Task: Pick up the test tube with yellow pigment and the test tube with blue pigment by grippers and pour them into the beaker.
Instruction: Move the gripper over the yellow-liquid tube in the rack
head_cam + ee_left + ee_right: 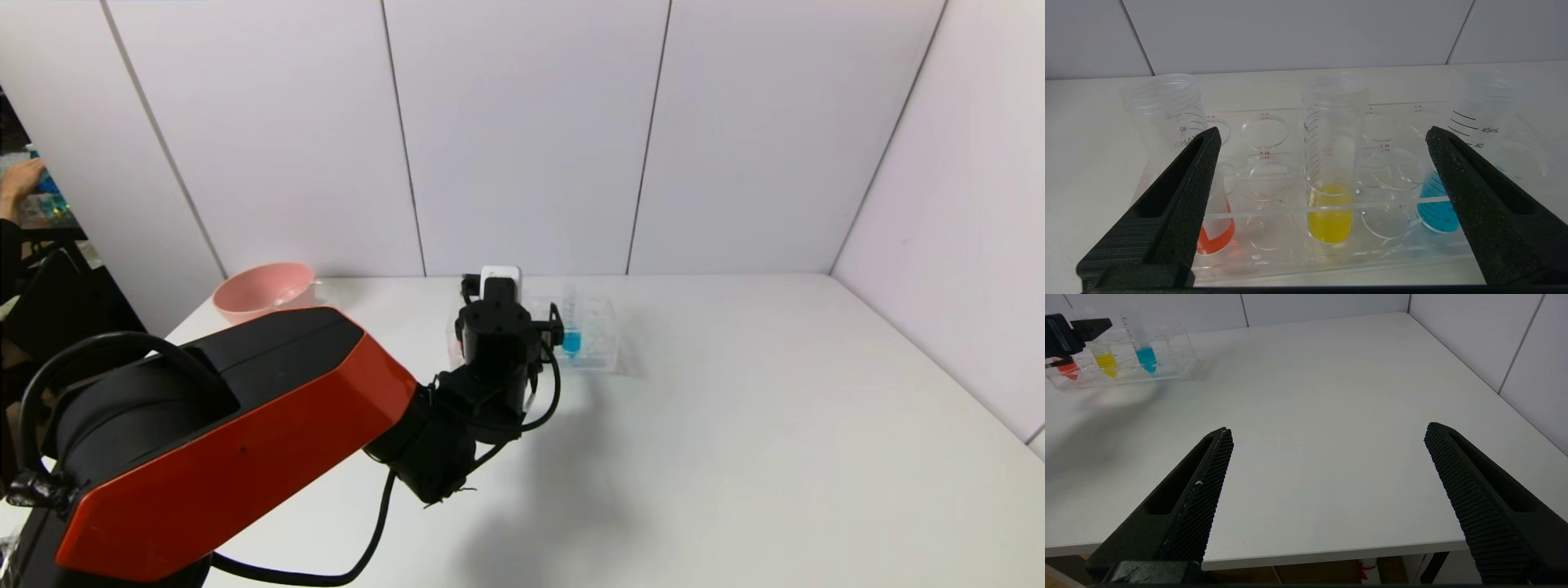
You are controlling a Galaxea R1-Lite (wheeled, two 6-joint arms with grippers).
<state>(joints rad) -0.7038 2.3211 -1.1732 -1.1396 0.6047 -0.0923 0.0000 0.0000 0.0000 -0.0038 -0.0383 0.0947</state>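
Note:
The test tube with yellow pigment (1330, 212) stands upright in a clear rack (1274, 261), in the middle of its front row. The test tube with blue pigment (1433, 212) stands two holes to its side and also shows in the head view (571, 339). My left gripper (1323, 131) is open just in front of the rack, level with the yellow tube, and nothing sits between its fingers. My right gripper (1329, 430) hangs open over the table's near edge, far from the rack. The beaker shows only as a faint clear rim (317, 287) beside the pink bowl.
A tube with red-orange liquid (1216, 241) stands in the rack by the left gripper's one finger (1200, 163). A pink bowl (263, 290) sits at the table's back left. White walls close the back and right. The table (1331, 375) is bare between the rack and my right gripper.

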